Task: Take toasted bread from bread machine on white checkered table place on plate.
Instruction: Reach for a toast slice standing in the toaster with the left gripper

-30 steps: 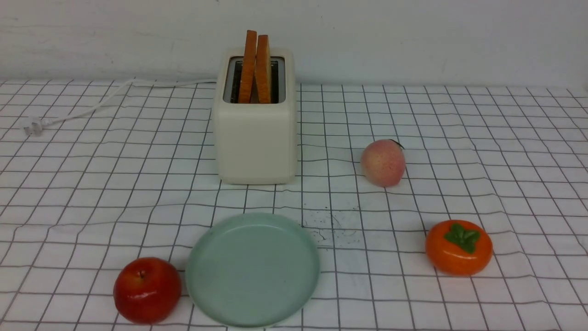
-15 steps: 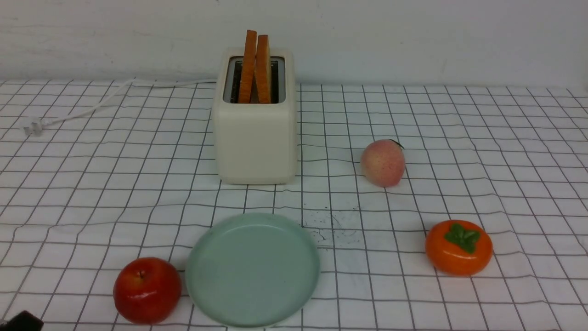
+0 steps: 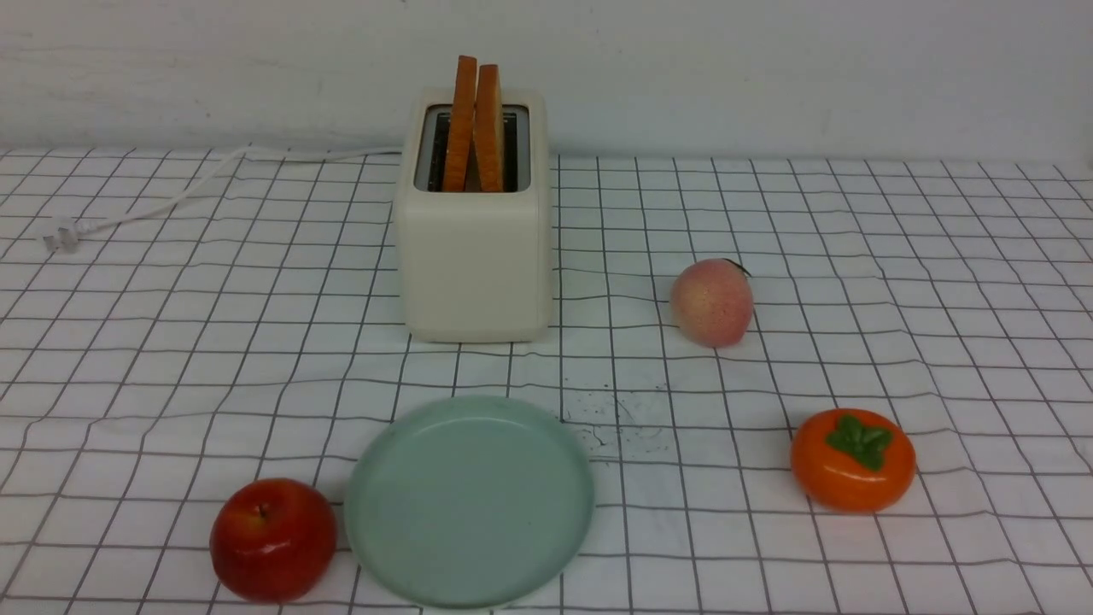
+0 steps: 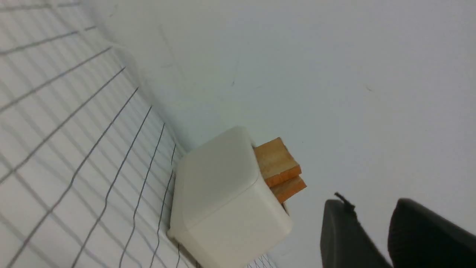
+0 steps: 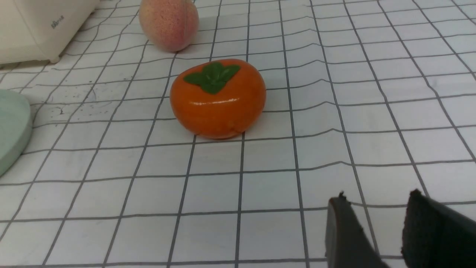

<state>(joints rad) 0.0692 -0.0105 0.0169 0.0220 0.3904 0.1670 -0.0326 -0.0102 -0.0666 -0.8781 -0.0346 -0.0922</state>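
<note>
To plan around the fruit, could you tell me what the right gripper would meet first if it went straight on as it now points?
Probably only bare white checkered table: the right gripper points past the persimmon, which lies off to one side. Depth is unclear.

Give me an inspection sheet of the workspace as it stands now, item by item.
Surface: checkered table, slightly wrinkled, dark specks beside the plate.
Job's things: two toast slices upright in the toaster; plate bare, in front of it.
Clutter: apple left of the plate; peach and persimmon to its right.
Grippers: left gripper and right gripper open, holding nothing.
Cables: white cord runs left from the toaster, plug loose on the table.
Surroundings: plain white wall behind.
</note>
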